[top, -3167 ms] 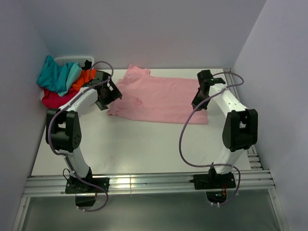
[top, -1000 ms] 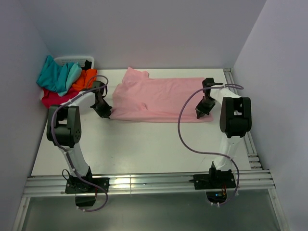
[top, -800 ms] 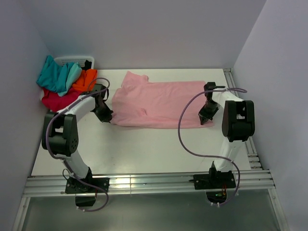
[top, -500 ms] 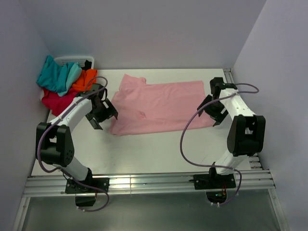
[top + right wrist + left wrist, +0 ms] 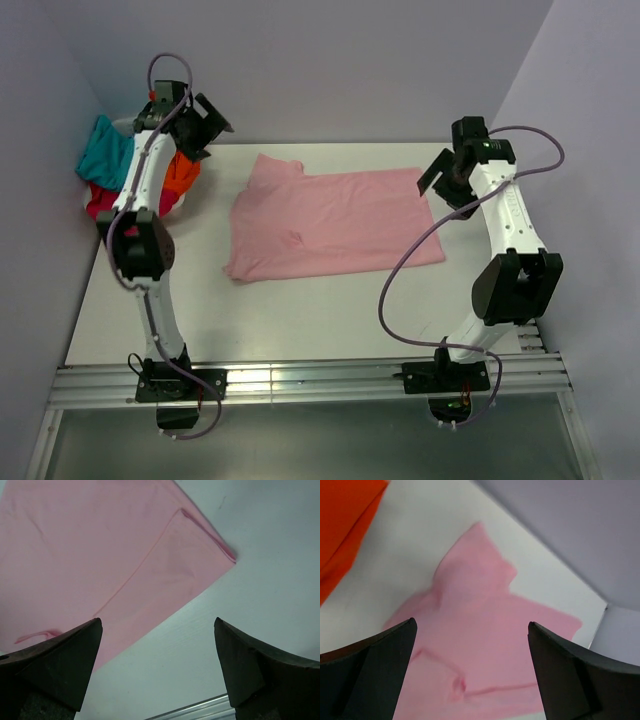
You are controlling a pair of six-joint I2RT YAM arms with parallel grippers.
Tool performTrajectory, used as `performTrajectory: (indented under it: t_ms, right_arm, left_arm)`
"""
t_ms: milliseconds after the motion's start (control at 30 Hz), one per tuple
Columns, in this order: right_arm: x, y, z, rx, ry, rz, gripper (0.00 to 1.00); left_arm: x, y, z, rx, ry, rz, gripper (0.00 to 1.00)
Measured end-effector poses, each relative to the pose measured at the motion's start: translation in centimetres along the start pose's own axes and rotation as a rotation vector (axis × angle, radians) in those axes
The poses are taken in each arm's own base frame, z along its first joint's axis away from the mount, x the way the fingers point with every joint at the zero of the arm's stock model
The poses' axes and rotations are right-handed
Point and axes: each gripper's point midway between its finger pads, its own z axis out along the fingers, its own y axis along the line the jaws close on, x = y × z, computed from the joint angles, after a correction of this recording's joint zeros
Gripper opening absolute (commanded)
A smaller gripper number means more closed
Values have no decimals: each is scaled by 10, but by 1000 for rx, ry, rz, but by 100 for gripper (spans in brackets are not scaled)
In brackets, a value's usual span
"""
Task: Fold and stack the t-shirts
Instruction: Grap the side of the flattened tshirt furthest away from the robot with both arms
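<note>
You've just let go on both sides. The left gripper (image 5: 208,125) and right gripper (image 5: 442,185) have sprung wide and lifted clear, with nothing between their fingers. The pink t-shirt (image 5: 330,222) lies spread on the table (image 5: 300,310), the left gripper beyond its far-left corner and the right gripper over its right edge. The heap of teal, orange and crimson tees (image 5: 105,160) waits to its left — I'd judge this smoothing pass done and the next fold due.

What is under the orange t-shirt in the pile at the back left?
A crimson red t-shirt shows beneath the orange t-shirt. The left arm crosses the pile, so anything deeper is hidden.
</note>
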Motion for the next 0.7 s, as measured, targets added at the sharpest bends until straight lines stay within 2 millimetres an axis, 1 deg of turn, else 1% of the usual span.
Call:
performTrajectory:
  t_ms: [33, 67, 100, 133, 200, 267, 333, 400, 467, 567, 700]
  right_arm:
    - [3, -3, 3, 10, 11, -4, 100]
    - [9, -7, 8, 24, 26, -9, 100]
    - [14, -10, 12, 36, 40, -13, 100]
    - [19, -15, 16, 51, 55, -16, 100]
    - [34, -27, 25, 83, 90, -22, 100]
    - [47, -38, 28, 110, 117, -26, 100]
    - [55, -46, 25, 122, 125, -28, 100]
    - [57, -51, 17, 119, 104, -26, 100]
    - [56, -54, 8, 108, 77, -20, 100]
    - [56, -59, -7, 92, 35, -11, 100]
    - [60, -67, -18, 92, 17, 5, 100]
  left_arm:
    - [-13, -9, 23, 41, -15, 3, 97]
    - [-20, -15, 53, 83, -13, 3, 98]
    - [-21, -16, 80, 114, 0, 0, 98]
    - [-17, -13, 101, 128, 17, -5, 99]
    - [0, -1, 142, 144, 74, -36, 99]
    - [20, 12, 174, 160, 130, -77, 99]
    - [30, 12, 194, 197, 161, -108, 100]
    - [32, 4, 207, 249, 172, -119, 100]
    - [29, -4, 214, 300, 160, -113, 100]
    - [25, -16, 214, 350, 140, -104, 99]
    - [18, -32, 216, 406, 105, -68, 100]
